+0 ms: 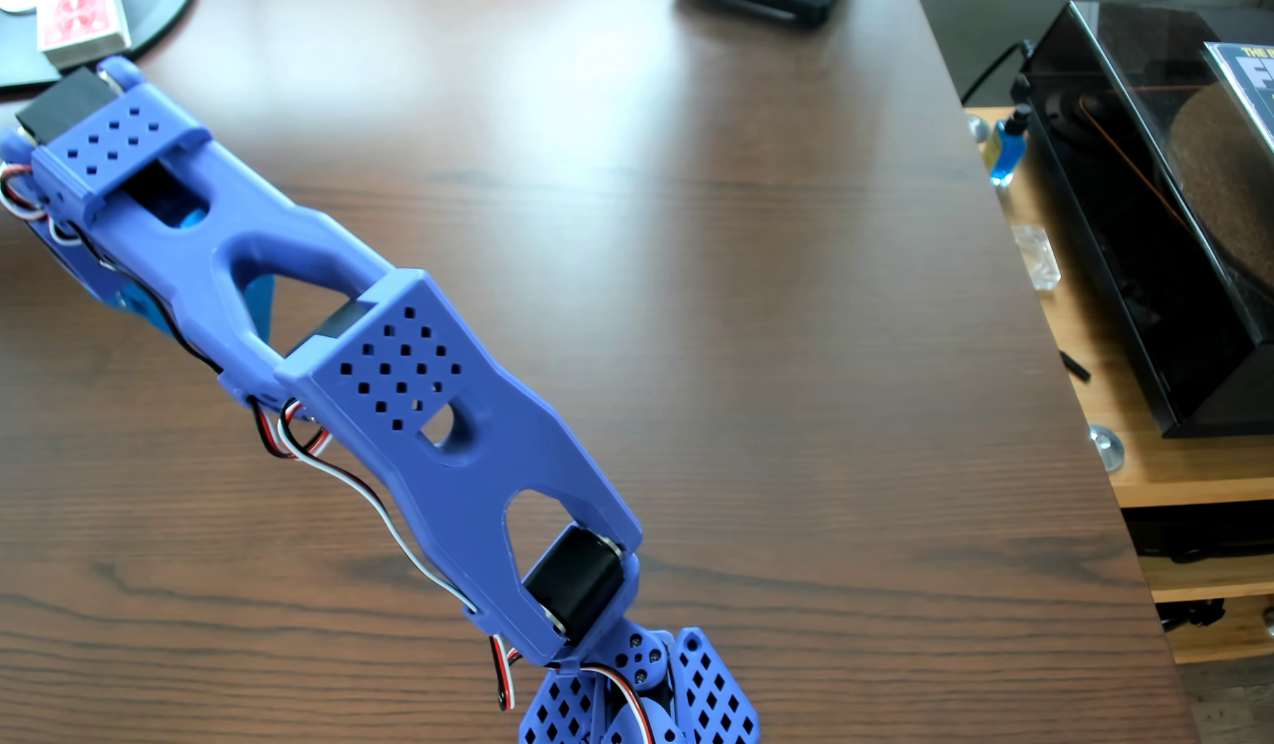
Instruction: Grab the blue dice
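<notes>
Although we looked the whole length of the blue arm (pixel 405 386), which stretched from its base at the bottom edge up toward the top left corner of the other view, we could not see the claw's fingers clearly. Only a brighter blue piece of the claw (pixel 261 304) showed through the gap in the forearm and below the wrist, with the arm covering the rest. We could not tell how far it was open, nor whether it held or touched anything. We could not find the blue dice anywhere on the brown wooden table (pixel 763 250); if it lay under the arm, it was hidden from us. Red, black and white wires (pixel 376 501) hung along the arm's left side. Just beyond the wrist, at the top left, sat a red card box (pixel 82 25). Off the table's right edge stood a dark record player (pixel 1156 250) on a lighter shelf.
</notes>
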{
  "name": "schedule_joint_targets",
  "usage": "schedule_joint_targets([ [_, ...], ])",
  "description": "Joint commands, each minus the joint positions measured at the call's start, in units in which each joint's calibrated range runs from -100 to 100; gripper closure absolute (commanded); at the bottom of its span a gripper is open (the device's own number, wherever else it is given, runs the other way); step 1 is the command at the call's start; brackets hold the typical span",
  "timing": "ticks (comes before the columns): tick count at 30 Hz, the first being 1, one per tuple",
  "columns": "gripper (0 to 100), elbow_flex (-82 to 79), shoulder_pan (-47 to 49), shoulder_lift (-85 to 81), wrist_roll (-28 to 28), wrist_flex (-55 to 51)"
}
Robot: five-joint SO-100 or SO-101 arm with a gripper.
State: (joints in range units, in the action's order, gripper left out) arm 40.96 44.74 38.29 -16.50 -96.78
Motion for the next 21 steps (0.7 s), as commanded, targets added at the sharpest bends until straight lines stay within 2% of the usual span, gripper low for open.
schedule_joint_targets([
  [1, 80, 4.43, -3.58, -0.41, -1.01, -1.42],
  [11, 80, 9.04, -10.86, 5.28, -3.75, -1.51],
  [21, 80, 4.07, -4.72, 5.36, -1.48, -1.76],
])
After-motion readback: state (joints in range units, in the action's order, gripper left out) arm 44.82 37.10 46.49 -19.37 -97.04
